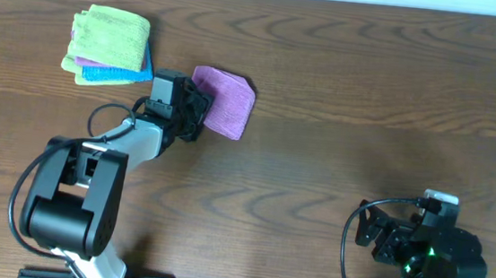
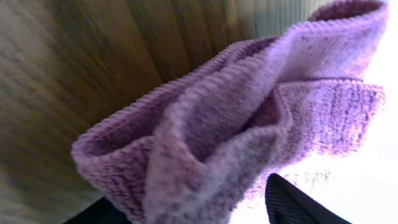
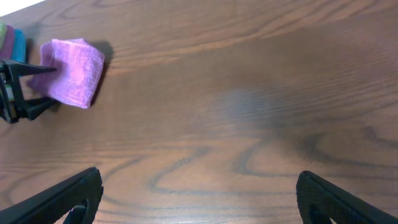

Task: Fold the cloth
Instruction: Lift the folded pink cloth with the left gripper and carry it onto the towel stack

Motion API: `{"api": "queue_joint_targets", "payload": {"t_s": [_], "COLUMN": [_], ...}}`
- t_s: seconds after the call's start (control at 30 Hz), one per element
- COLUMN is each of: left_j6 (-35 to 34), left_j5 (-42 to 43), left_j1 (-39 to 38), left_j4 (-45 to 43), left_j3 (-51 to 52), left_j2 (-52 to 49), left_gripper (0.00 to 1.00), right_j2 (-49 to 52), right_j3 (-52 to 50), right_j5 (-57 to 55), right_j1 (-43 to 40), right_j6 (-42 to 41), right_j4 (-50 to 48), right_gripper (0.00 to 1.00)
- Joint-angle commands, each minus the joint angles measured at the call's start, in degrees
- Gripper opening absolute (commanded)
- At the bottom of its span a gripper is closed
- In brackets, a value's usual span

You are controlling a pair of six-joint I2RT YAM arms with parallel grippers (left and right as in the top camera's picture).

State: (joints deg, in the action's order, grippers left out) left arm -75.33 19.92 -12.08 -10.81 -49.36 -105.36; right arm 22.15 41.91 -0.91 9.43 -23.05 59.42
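Observation:
The purple cloth [image 1: 224, 101] lies folded into a small thick bundle at the back left of the wooden table [image 1: 341, 102]. My left gripper [image 1: 198, 108] is at its left edge, and its fingers are closing around a bunched part of the cloth [image 2: 236, 130], which fills the left wrist view. The cloth also shows in the right wrist view [image 3: 74, 71], partly raised, with the left fingers still open around its left edge. My right gripper [image 3: 199, 193] is open and empty, high over bare wood at the front right [image 1: 370, 233], far from the cloth.
A stack of folded cloths stands at the back left, with a lime-green one [image 1: 111, 39] on top and a bright blue one [image 1: 114, 74] below. The stack is just left of my left gripper.

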Motion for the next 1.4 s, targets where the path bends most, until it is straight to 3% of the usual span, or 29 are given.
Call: {"api": "queue_joint_targets", "payload": {"t_s": [0.0,0.1,0.17,0.23,0.33,0.5,0.63,0.77,1.07,1.37], "left_j6": [0.20,2.05,3.37,5.55,9.29,9.62,9.55,9.86,17.99,19.45], "left_j5": [-1.09,-1.05,-0.94,-0.85,0.33,8.39,13.51,14.12,12.98,12.94], "left_j1": [-0.37,-0.37,-0.37,-0.37,-0.31,0.63,2.05,3.52,10.80,20.79], "left_j4": [-0.39,-4.02,-6.78,-8.20,-11.13,-20.98,-20.39,-14.23,8.28,10.62], "left_j3": [0.98,0.98,0.98,0.98,0.98,-0.46,-5.31,-11.89,-32.30,-38.69], "left_j2": [-4.13,-5.25,-6.45,-7.10,-7.08,-7.02,-6.69,-5.07,-3.91,-3.91], "left_gripper": [0.56,0.49,0.31,0.06,0.06,0.06,0.06,0.06,0.06,0.06], "right_j2": [-0.13,-0.13,-0.13,-0.13,-0.13,-0.13,-0.13,-0.13,-0.13,-0.13], "right_j3": [-0.35,-0.35,-0.35,-0.35,-0.35,-0.35,-0.35,-0.35,-0.35,-0.35], "right_j5": [-0.59,-0.57,-0.57,-0.57,-0.57,-0.57,-0.57,-0.57,-0.57,-0.57], "right_j1": [-0.52,-0.52,-0.52,-0.52,-0.52,-0.52,-0.52,-0.52,-0.52,-0.52], "right_j6": [-0.68,-0.68,-0.68,-0.68,-0.68,-0.70,-0.68,-0.68,-0.68,-0.68], "right_j4": [0.22,0.24,0.22,0.22,0.22,0.22,0.22,0.22,0.22,0.22], "right_gripper": [0.99,0.99,0.99,0.99,0.99,0.99,0.99,0.99,0.99,0.99]}}
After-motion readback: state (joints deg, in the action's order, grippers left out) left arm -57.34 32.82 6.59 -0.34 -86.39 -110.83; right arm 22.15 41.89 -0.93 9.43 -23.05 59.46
